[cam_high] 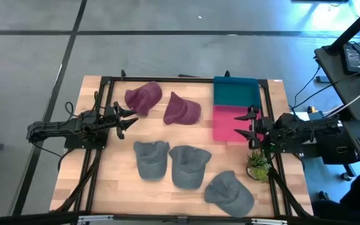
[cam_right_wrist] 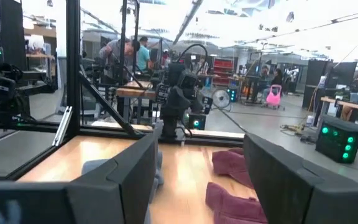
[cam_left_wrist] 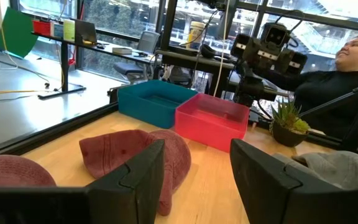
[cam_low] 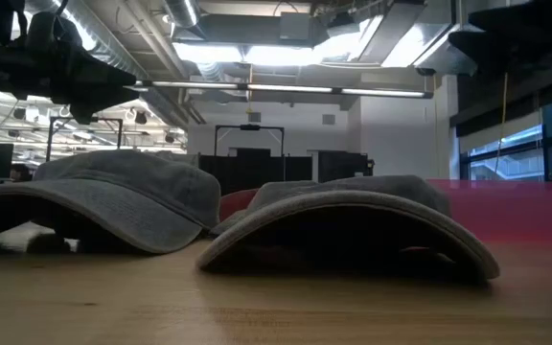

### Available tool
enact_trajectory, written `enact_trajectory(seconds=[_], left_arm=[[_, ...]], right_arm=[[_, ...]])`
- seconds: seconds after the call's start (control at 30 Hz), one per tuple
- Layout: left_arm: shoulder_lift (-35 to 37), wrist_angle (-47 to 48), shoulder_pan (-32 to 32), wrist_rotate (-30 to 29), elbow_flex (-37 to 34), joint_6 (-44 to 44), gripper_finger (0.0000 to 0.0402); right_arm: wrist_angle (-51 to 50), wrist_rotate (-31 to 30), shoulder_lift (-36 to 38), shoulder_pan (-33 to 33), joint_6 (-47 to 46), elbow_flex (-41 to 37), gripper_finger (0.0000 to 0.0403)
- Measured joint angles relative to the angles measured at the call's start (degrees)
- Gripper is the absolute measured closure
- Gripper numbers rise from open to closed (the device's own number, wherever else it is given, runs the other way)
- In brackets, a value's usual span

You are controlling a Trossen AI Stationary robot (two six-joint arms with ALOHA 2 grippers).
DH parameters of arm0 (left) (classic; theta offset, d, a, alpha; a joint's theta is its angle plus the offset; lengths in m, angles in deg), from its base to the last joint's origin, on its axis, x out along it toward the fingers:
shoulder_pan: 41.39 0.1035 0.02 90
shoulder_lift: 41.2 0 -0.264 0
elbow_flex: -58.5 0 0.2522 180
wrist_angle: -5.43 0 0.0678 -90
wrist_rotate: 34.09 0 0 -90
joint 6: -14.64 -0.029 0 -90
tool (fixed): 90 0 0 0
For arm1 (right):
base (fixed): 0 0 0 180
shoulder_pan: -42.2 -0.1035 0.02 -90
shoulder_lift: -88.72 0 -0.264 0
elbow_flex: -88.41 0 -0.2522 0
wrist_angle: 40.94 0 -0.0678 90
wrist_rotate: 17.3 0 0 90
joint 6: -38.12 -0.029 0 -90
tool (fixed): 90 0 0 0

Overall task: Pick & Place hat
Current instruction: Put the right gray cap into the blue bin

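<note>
Five caps lie on the wooden table, resting on their brims and crowns. Two are maroon (cam_high: 144, 97) (cam_high: 181, 110) and three are grey (cam_high: 150, 158) (cam_high: 188, 166) (cam_high: 230, 192). My left gripper (cam_high: 127, 119) hovers open at the table's left side, left of the maroon caps; its wrist view shows the farther maroon cap (cam_left_wrist: 135, 155) just ahead of the fingers. My right gripper (cam_high: 247, 125) hovers open at the right side, over the pink bin (cam_high: 229, 128). Neither gripper touches anything. In the low view, two grey caps (cam_low: 113, 196) (cam_low: 353, 220) fill the foreground.
A teal bin (cam_high: 236, 90) stands at the far right, with the pink bin directly in front of it. A small potted plant (cam_high: 258, 165) sits by the right edge. A black frame (cam_high: 105, 81) borders the table. A person (cam_left_wrist: 353, 56) sits beyond the right side.
</note>
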Motion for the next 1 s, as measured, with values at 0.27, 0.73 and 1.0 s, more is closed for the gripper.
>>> enact_trajectory(seconds=[0.27,0.73,1.0], left_arm=[[-0.01,0.0,0.0,-0.03,0.0,-2.89,0.0224],[-0.02,0.02,0.02,-0.04,-0.02,-3.51,0.0224],[0.0,0.02,0.0,-0.04,0.0,-3.49,0.0224]], right_arm=[[-10.64,4.22,-16.58,-0.1,-3.52,12.41,0.0166],[-40.62,9.44,-57.45,-11.6,-16.79,41.96,0.0166],[-44.05,14.11,-74.3,-17.63,-25.35,48.05,0.0166]])
